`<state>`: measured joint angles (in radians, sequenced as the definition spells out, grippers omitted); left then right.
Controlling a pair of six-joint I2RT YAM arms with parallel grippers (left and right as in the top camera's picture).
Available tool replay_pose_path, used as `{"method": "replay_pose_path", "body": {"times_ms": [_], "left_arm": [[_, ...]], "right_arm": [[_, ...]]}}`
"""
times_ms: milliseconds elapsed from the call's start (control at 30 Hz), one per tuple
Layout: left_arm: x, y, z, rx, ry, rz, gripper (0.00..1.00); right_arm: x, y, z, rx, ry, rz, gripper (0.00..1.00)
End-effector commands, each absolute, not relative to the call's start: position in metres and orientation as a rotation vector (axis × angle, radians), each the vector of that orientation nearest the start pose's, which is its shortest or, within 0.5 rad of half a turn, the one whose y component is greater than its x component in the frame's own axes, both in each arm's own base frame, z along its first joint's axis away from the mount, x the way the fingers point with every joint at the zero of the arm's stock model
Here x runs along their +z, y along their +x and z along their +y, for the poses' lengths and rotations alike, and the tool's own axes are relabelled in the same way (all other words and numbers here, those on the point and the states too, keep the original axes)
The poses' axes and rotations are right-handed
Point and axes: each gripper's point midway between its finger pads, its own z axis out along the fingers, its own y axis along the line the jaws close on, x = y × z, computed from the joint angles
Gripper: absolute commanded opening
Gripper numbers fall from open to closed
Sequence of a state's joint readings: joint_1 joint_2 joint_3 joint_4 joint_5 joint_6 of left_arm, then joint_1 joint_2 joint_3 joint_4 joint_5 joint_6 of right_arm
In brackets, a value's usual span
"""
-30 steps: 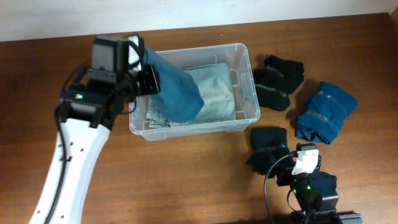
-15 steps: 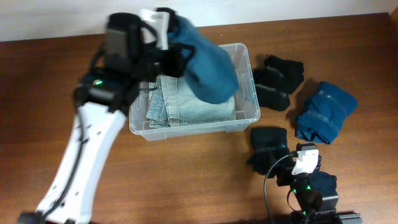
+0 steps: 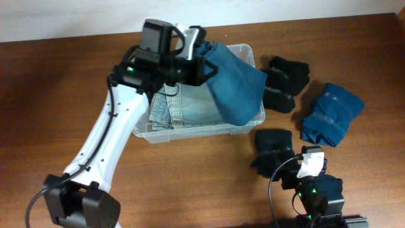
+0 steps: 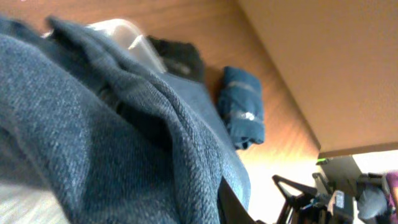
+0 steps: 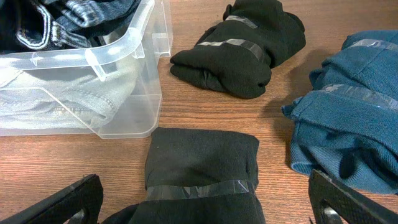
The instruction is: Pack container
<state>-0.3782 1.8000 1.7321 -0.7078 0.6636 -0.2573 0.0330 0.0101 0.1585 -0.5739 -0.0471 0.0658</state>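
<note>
The clear plastic container [image 3: 147, 131] sits at the table's middle back and holds folded light denim [image 3: 190, 111]. My left gripper [image 3: 197, 56] is shut on a blue sweater [image 3: 235, 85] and holds it over the container's right end, the cloth hanging past the right rim. The sweater [image 4: 93, 124] fills much of the left wrist view. My right gripper [image 5: 202, 208] is open low near the front edge, its fingers on either side of a taped black bundle [image 5: 202, 168]. The container's corner [image 5: 124, 93] shows in the right wrist view.
One more black taped bundle lies right of the container. A folded blue taped garment [image 3: 330, 114] lies at the far right, also in the right wrist view [image 5: 348, 124]. The black bundle [image 3: 273, 149] lies in front of the container.
My left arm has swung the blue sweater rightward, from over the container's left part to over its right end. The right arm has not moved.
</note>
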Motion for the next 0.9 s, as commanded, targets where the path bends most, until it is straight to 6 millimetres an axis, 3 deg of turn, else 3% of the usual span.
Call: {"method": "replay_pose_path", "body": {"times_ms": [0, 167, 267, 300, 333, 367, 533, 667, 767, 867], "left_arm": [[0.267, 0.419, -0.24, -0.995, 0.402, 2.384, 0.01], [0.235, 0.425, -0.18, -0.768, 0.279, 2.536, 0.03], [0.223, 0.424, -0.154, -0.646, 0.228, 2.603, 0.19], [0.218, 0.423, -0.144, -0.597, 0.208, 2.629, 0.29], [0.214, 0.421, -0.136, -0.556, 0.197, 2.65, 0.45], [0.208, 0.418, -0.121, -0.485, 0.163, 2.69, 0.95], [0.198, 0.408, -0.084, -0.397, 0.048, 2.775, 0.97], [0.203, 0.403, -0.063, -0.387, -0.025, 2.794, 0.94], [0.211, 0.403, -0.059, -0.387, -0.032, 2.788, 0.9], [0.215, 0.396, -0.075, -0.446, 0.117, 2.787, 0.89]], "right_arm": [[0.109, 0.213, 0.014, 0.104, 0.002, 1.995, 0.98], [0.109, 0.213, 0.014, 0.104, 0.002, 1.995, 0.98], [0.109, 0.213, 0.014, 0.104, 0.002, 1.996, 0.98], [0.109, 0.213, 0.014, 0.104, 0.002, 1.996, 0.98], [0.109, 0.213, 0.014, 0.104, 0.002, 1.995, 0.98], [0.109, 0.213, 0.014, 0.104, 0.002, 1.996, 0.98], [0.109, 0.213, 0.014, 0.104, 0.002, 1.995, 0.98], [0.109, 0.213, 0.014, 0.104, 0.002, 1.996, 0.98], [0.109, 0.213, 0.014, 0.104, 0.002, 1.995, 0.98], [0.109, 0.213, 0.014, 0.104, 0.002, 1.995, 0.98]]}}
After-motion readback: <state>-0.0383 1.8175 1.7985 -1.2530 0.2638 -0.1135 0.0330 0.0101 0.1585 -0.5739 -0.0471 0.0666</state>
